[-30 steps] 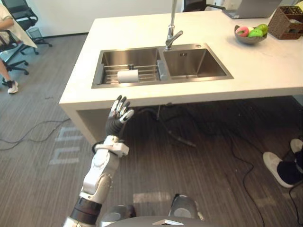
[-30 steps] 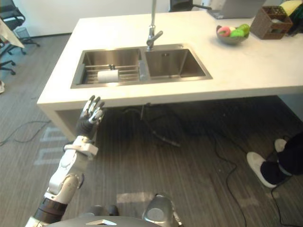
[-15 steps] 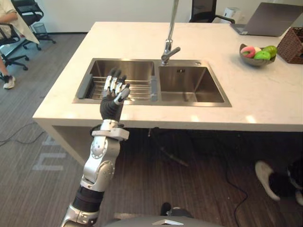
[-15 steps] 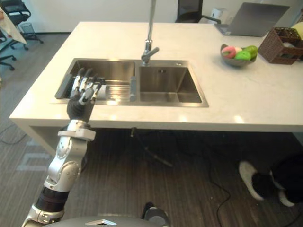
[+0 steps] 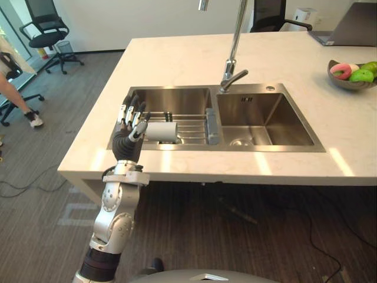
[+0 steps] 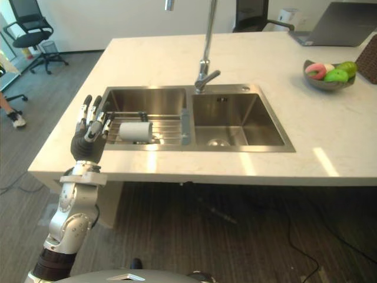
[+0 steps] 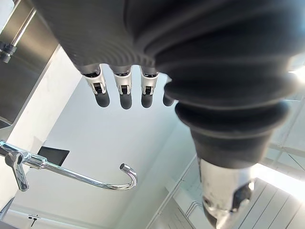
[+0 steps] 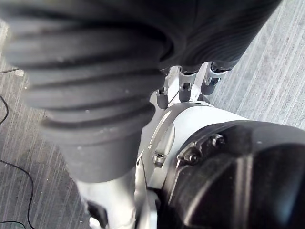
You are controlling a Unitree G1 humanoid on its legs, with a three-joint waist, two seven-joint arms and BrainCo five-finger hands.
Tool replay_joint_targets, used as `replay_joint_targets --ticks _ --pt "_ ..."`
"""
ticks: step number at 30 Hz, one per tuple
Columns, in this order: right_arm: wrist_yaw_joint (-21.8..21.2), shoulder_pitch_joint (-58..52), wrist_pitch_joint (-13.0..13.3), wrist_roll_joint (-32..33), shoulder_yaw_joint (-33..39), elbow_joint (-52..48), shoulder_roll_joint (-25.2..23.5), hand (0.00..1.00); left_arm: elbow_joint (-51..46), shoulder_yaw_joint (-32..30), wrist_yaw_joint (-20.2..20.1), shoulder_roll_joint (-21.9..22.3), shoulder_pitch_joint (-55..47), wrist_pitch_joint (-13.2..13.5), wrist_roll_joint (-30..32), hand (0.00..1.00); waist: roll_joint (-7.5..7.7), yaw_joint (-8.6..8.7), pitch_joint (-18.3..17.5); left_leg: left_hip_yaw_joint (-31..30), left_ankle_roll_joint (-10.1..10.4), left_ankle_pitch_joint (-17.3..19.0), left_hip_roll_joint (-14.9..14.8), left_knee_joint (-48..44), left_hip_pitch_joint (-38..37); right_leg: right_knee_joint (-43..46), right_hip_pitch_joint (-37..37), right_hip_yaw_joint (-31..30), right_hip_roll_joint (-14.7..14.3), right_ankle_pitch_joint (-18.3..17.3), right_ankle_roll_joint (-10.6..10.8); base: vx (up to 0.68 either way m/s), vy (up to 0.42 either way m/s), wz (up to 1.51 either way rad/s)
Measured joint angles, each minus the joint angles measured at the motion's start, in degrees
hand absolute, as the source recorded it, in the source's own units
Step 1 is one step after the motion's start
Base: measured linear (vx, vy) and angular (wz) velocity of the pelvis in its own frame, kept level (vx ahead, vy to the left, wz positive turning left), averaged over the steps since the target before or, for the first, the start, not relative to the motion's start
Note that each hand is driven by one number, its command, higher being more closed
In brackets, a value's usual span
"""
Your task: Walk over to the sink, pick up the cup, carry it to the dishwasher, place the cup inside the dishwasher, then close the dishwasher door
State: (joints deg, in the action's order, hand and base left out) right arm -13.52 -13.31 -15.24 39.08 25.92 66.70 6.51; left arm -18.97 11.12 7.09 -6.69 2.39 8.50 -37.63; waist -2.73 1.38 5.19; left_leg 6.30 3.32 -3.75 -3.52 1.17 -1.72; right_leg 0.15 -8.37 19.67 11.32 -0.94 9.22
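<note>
A: Cup?
B: White cup (image 5: 161, 131) lies on its side on the wire rack (image 5: 191, 127) in the sink's (image 5: 259, 127) left basin. Too small to read any print on it.
A: Left hand?
B: Left hand (image 5: 128, 131) is raised at the sink's left edge, fingers straight and spread, holding nothing. It's just beside the cup; the right eye view shows a gap between them.
A: Right hand?
B: Right hand (image 8: 183, 90) hangs over carpet, fingers loose, nothing in them.
A: Anything cut off?
B: The faucet (image 5: 234, 53) behind the sink has its top arch cropped. The fruit bowl (image 5: 344, 84) is right of the sink. A laptop (image 6: 347, 23) far right of the sink is half out of view, and a person's leg (image 5: 15, 97) far left of it is cut at the edge.
</note>
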Motion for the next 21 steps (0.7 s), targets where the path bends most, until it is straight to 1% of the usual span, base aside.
replay_joint_targets --ticks 5,7,10,12,13,14,15,16,17,18,19,20,21 --pt "0.1 0.0 0.0 0.0 -0.1 0.0 0.2 0.00 0.7 0.0 0.0 -0.1 0.0 0.1 -0.1 0.00 0.02 0.20 0.0 0.1 0.0 0.0 -0.1 0.1 -0.2 -0.5 -0.1 0.0 -0.1 0.1 -0.1 0.00 0.000 -0.01" --pt "0.4 0.0 0.0 0.0 -0.5 -0.2 0.4 0.00 3.8 0.0 0.0 -0.3 0.0 0.0 -0.8 0.00 0.07 0.56 -0.1 0.4 0.1 0.0 -0.4 0.3 -0.5 -1.0 -0.5 -0.1 -0.4 0.3 -0.6 0.00 0.000 -0.08" --pt "0.6 0.1 0.3 -0.5 -1.6 -0.9 0.6 0.00 7.1 0.2 0.1 -0.5 -0.1 -2.3 -2.7 0.00 0.22 1.73 -0.1 1.1 0.8 -0.6 -0.9 2.3 -1.7 -0.9 -0.4 -0.3 -0.9 0.1 -0.9 -0.01 -0.020 -0.11" --pt "2.5 0.0 1.6 -1.3 -2.7 -3.2 0.6 0.00 8.0 0.4 0.1 -0.6 -0.1 -5.2 -4.9 0.00 0.65 2.27 -0.2 1.8 0.7 -0.4 -1.0 3.2 -2.6 -0.4 -0.3 -0.1 -0.9 -0.5 -0.8 0.01 -0.016 -0.12" --pt "2.9 0.0 1.8 -1.3 -2.7 -3.4 0.7 0.00 8.6 0.5 0.2 -0.6 -0.1 -6.0 -5.9 0.00 0.86 2.41 -0.4 1.9 0.7 -0.3 -1.0 3.2 -2.6 0.0 0.0 -0.1 -0.8 -1.0 -0.6 0.04 -0.001 -0.09" --pt "4.3 0.1 2.0 -1.3 -2.7 -4.4 0.8 0.00 9.9 0.9 0.3 -0.6 -0.1 -8.1 -8.9 0.00 0.92 2.50 -0.8 2.1 0.7 0.1 -0.8 3.2 -2.8 1.9 0.5 0.0 -0.3 -2.2 -0.4 0.04 0.017 0.01" --pt "5.0 0.0 2.1 -1.2 -2.7 -5.0 0.8 0.00 11.6 1.8 0.5 -0.5 0.0 -10.0 -11.2 0.00 1.46 2.54 -0.9 3.8 0.4 0.5 -0.5 3.6 -3.0 5.0 1.3 0.3 1.0 -4.5 0.0 0.02 0.025 0.13" --pt "5.4 0.2 2.3 -1.2 -2.7 -5.0 0.7 0.00 12.5 2.6 0.6 -0.5 0.1 -11.0 -12.0 0.00 1.91 2.74 -1.2 5.1 0.2 0.6 -0.2 3.6 -3.0 7.1 1.8 1.2 2.2 -5.8 0.4 0.07 0.064 0.55" --pt "6.4 0.0 3.0 -1.1 -2.6 -5.0 0.5 0.00 13.6 4.1 0.6 0.0 0.3 -12.7 -12.8 0.00 3.17 3.23 -1.9 7.1 -0.5 1.0 1.2 2.3 -3.0 11.0 2.6 3.1 5.3 -8.2 0.9 0.16 0.102 0.87" --pt "6.8 -0.7 3.7 -1.2 -2.6 -5.1 0.9 0.00 13.9 5.4 0.3 0.7 0.3 -13.7 -12.9 0.00 4.24 3.39 -2.2 7.0 -0.7 2.1 2.7 2.1 -2.9 15.7 2.8 4.4 7.6 -9.3 1.6 0.21 0.092 0.85" --pt "7.1 -1.0 4.3 -1.3 -2.6 -5.1 1.0 0.00 14.1 5.3 0.3 1.3 0.3 -13.7 -12.9 0.00 4.30 3.26 -2.1 6.2 -1.0 2.2 3.2 2.1 -3.1 19.7 4.2 4.5 8.8 -9.7 0.4 0.20 0.103 0.65" --pt "8.0 -0.7 6.0 -4.6 -3.2 -6.8 1.0 0.00 15.2 5.3 0.3 1.5 0.5 -13.8 -12.8 0.00 4.17 3.02 -2.1 5.5 -1.6 2.1 3.6 1.9 -3.3 28.7 7.8 3.9 10.7 -8.3 -2.8 0.17 0.103 0.40" --pt "8.9 -0.5 8.2 -10.8 -5.2 -8.2 0.6 0.00 15.4 5.2 0.8 1.4 0.5 -13.5 -12.5 0.00 3.97 2.86 -1.9 4.4 -2.2 2.4 3.0 1.6 -4.5 36.2 10.9 2.4 11.8 -5.8 -6.2 0.17 0.099 0.36"
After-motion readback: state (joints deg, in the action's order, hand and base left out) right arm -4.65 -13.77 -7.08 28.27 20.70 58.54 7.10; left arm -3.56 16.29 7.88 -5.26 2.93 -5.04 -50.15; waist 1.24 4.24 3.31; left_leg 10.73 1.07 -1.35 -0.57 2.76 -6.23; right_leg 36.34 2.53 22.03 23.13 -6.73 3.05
